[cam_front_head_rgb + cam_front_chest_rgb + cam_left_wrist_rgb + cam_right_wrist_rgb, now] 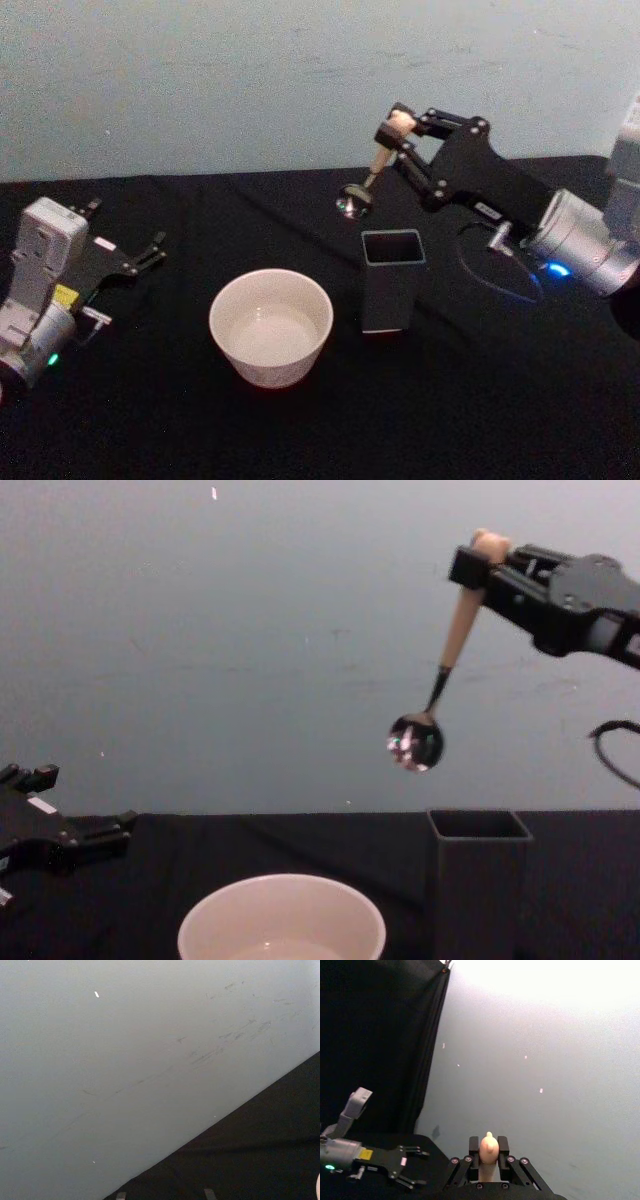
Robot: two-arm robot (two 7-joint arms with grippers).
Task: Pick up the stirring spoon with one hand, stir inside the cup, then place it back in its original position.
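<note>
- Black-clothed bench [500, 400] set against a plain pale grey wall [250, 70], scuffed in places
- Right gripper [393, 128], black with a silver cylindrical wrist, high over the far right part of the bench, reaching in from the right side
- Fingers [502, 1146] closed on the top end of the stirring spoon [377, 162], pinching the pale peach handle just under the tiny bear head
- From the right wrist, bear head seen as a peach nub clamped between the two black fingers
- Stirring spoon [458, 620] hanging in the air, tilted, small silvery bowl lowest, touching nothing but the fingers
- In the chest view, silvery bowl above and slightly left of the holder's open mouth, well apart from it
- Dark grey square holder [390, 290] upright on the bench, just right of the cup, thin walls, mouth open
- Cream-white round cup [270, 368] upright near the middle of the bench, near the holder but apart from it, nothing inside touching the rim
- Left gripper [128, 230] low at the left edge of the bench, fingers spread open, gripping nothing, well apart from the cup
</note>
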